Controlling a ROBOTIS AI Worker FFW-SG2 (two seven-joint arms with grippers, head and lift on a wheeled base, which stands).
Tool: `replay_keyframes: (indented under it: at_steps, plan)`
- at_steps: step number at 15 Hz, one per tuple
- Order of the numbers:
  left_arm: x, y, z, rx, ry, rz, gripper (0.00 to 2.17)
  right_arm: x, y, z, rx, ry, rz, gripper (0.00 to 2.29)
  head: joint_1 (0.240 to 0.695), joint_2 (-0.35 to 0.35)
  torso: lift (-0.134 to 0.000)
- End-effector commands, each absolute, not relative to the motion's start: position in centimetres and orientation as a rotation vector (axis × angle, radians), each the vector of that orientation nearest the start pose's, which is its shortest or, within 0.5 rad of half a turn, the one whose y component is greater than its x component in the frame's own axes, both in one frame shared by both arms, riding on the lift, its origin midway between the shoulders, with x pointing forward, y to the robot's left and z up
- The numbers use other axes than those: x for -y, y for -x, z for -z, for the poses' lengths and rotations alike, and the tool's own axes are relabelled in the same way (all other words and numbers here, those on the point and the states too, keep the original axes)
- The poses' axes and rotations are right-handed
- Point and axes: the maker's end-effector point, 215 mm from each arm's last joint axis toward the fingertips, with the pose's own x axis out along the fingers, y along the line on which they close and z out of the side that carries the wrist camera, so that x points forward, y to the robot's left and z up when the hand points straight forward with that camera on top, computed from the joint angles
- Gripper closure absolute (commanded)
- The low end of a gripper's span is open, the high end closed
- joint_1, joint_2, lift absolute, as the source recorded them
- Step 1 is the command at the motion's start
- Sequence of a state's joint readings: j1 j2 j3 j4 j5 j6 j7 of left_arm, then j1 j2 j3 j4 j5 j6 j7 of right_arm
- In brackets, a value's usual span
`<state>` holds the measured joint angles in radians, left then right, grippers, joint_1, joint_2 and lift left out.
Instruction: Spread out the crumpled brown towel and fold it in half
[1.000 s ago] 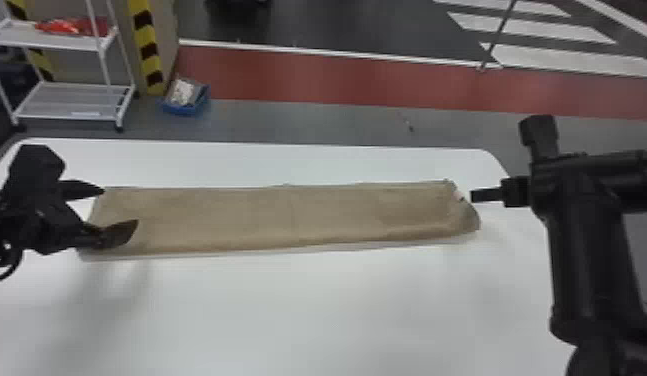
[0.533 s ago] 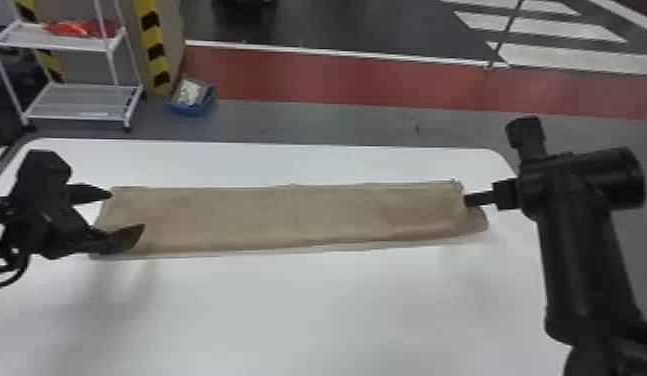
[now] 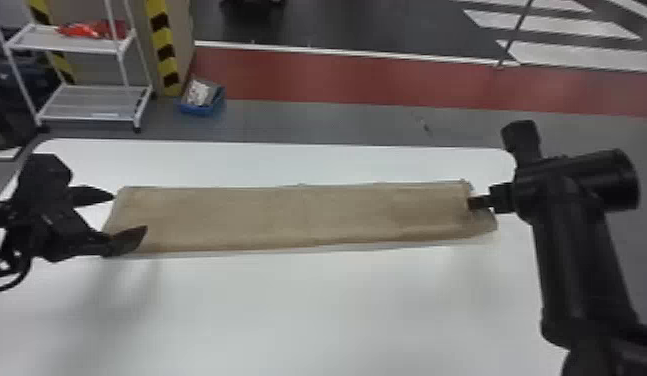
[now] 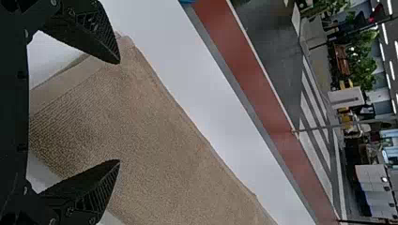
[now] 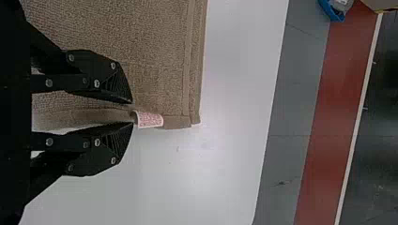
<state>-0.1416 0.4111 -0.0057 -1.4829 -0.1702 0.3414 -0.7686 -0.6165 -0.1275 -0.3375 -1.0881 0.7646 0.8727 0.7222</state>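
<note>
White counter (image 3: 307, 310), grey floor (image 3: 307, 122) beyond. Left gripper (image 4: 119, 111): fingers spread wide, nothing clamped, at one end of the towel (image 3: 297, 215). Right gripper (image 5: 132, 113): fingers slightly parted, the opposite end's edge between them; no firm grip evident. Between the two sets of fingers, the towel lies as a long, flat strip. Caution: too shallow a pinch may drop the edge; catching one layer may separate the layers; uneven lifting may skew the fold. The right wrist view shows a tag (image 5: 150, 120) just past the fingertips; the head view shows the strip's full length.
</note>
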Motion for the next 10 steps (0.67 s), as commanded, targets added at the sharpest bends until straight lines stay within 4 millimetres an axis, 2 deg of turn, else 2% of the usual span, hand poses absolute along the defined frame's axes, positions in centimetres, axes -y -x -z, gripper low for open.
replay_keyframes:
  at_steps: [1,5,8,10]
  plan:
    - [-30.1,-57.2,42.6,-0.48,-0.429,0.598,0.15,43.9,-62.1,43.9,-0.907,0.147,-0.005,1.05,0.695,-0.131,-0.123]
    - [-30.7,-57.1,42.5,-0.479,-0.43,0.589,0.15,43.7,-62.4,43.5,-0.888,0.153,-0.006,1.06,0.695,-0.121,-0.123]
    - [-31.4,-57.2,42.4,-0.479,-0.433,0.578,0.16,43.7,-63.7,40.9,-0.814,0.153,-0.009,1.06,0.695,-0.118,-0.123]
    - [-31.4,-57.3,42.3,-0.475,-0.433,0.576,0.16,42.9,-65.2,38.0,-0.701,0.183,-0.043,1.06,0.695,-0.114,-0.123]
